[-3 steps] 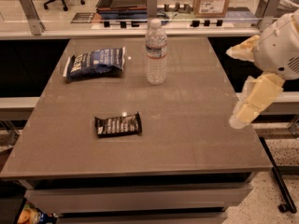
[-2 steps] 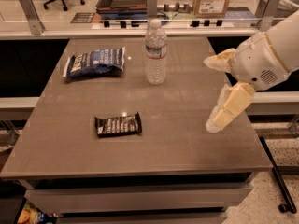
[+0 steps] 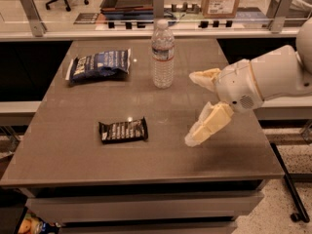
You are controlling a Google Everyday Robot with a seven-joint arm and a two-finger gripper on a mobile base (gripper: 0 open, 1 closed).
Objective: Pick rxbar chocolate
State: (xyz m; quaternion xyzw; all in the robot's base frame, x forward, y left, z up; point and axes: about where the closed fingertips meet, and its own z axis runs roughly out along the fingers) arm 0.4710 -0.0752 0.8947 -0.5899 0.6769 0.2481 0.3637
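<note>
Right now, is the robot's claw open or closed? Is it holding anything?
Claw: open, holding nothing, over the table, to the right of the rxbar chocolate.

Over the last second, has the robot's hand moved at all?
Yes. The open hand has swung left from the table's right edge, inward over the top, closer to the water bottle and the rxbar chocolate.

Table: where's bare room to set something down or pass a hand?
Bare: the front strip of the table in front of the rxbar chocolate; the middle band between it and the blue snack bag; the back right corner beside the water bottle. Crowded: the right side, where the open gripper hangs over the surface.
</note>
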